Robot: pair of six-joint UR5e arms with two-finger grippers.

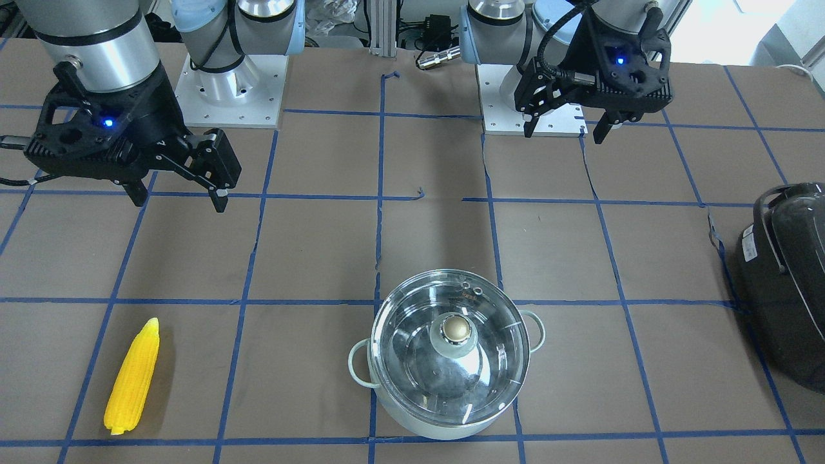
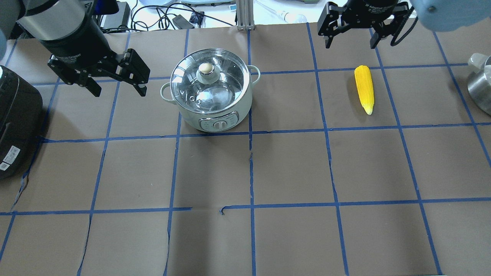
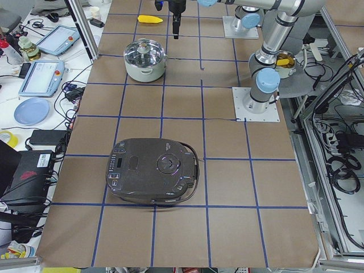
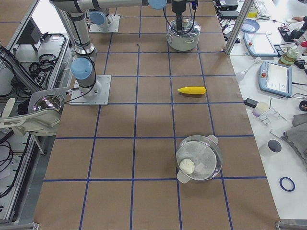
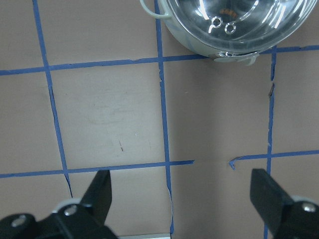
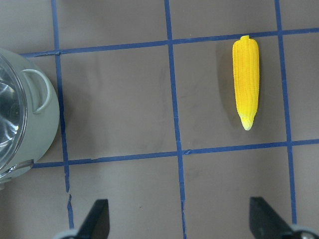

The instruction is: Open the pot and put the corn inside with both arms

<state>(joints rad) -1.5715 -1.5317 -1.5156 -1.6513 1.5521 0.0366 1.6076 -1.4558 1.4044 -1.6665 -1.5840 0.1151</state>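
The pot [image 1: 445, 412] stands on the brown table with its glass lid [image 1: 451, 348] on and a brass-coloured knob [image 1: 456, 329]. It also shows in the overhead view [image 2: 215, 111] and at the top of the left wrist view [image 5: 199, 42]. The yellow corn [image 1: 133, 378] lies flat on the table, apart from the pot, and shows too in the overhead view [image 2: 364, 88] and the right wrist view [image 6: 245, 79]. My left gripper [image 2: 119, 92] is open and empty, beside the pot. My right gripper [image 2: 350, 45] is open and empty, beyond the corn's pointed end.
A big dark grey appliance [image 2: 15, 122] sits at the table's left end and fills the near part of the exterior left view [image 3: 152, 170]. A second steel pot without a lid [image 4: 199, 158] stands at the right end. Blue tape lines grid the table.
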